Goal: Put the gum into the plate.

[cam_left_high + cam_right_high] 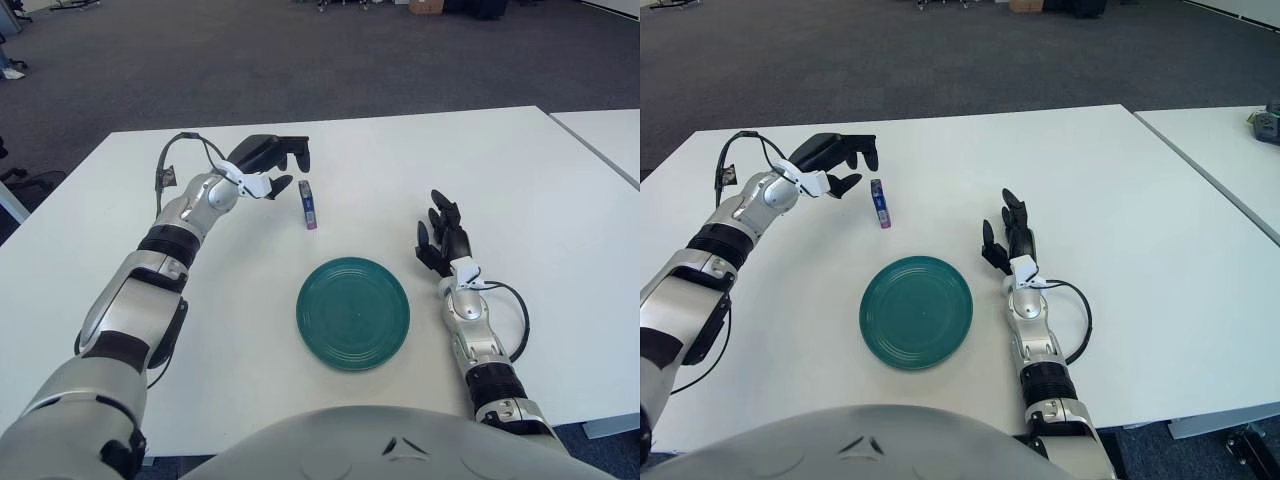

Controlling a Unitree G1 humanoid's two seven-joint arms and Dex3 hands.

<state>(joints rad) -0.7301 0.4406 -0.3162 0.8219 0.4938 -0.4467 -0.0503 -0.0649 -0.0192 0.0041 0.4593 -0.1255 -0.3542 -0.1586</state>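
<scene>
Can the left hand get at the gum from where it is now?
Probably yes. The left hand hovers open just left of the gum, which lies on the bare table beyond the plate. Nothing stands between the fingers and it.

No writing can be read anywhere; the gum point(309, 205) pack's print is too small.
</scene>
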